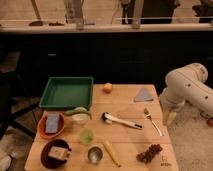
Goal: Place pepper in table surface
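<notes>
Light-green pepper (78, 110) lies across the white cup (80, 119) on the table surface (131, 107). Beside the table's right edge hangs the gripper (169, 120), released and holding nothing.

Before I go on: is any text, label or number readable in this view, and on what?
Nothing can be read.
Small dark mark on the table surface, right front corner: too blurred to read.
Packet in the brown bowl: no legible print.
Gripper, hanging beside the table's right edge: no marking visible.
</notes>
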{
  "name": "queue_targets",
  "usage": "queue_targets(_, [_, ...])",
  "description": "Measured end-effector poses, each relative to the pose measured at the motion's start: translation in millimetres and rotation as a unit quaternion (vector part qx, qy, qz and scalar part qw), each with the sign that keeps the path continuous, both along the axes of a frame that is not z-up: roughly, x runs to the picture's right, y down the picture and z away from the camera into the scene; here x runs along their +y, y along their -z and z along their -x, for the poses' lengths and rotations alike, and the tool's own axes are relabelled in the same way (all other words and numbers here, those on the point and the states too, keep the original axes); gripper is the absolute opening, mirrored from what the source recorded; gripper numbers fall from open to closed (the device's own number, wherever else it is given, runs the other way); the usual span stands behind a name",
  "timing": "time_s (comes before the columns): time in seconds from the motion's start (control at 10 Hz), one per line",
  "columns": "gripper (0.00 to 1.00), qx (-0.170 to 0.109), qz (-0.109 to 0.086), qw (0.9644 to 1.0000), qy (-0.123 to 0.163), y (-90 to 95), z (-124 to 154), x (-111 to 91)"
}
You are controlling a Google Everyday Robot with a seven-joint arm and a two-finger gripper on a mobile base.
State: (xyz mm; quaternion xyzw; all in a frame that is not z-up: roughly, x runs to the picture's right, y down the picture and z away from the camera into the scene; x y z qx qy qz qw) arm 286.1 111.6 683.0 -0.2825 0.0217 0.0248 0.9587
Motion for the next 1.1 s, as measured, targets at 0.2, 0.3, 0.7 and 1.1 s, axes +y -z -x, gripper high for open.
queue_targets(0.2, [0.8, 0.0, 0.0, 1.0, 0.0, 0.0, 0.0, 0.0])
queue_targets(0.3, [0.8, 0.0, 0.0, 1.0, 0.0, 0.0, 0.0, 0.0])
queue_targets(0.7, [0.8, 0.013, 0.016, 0.9998, 0.008, -8.6, 28.9, -0.6])
queue_targets(1.1, [0.8, 0.009, 0.019, 0.9994, 0.029, -17.9, 106.4, -2.3])
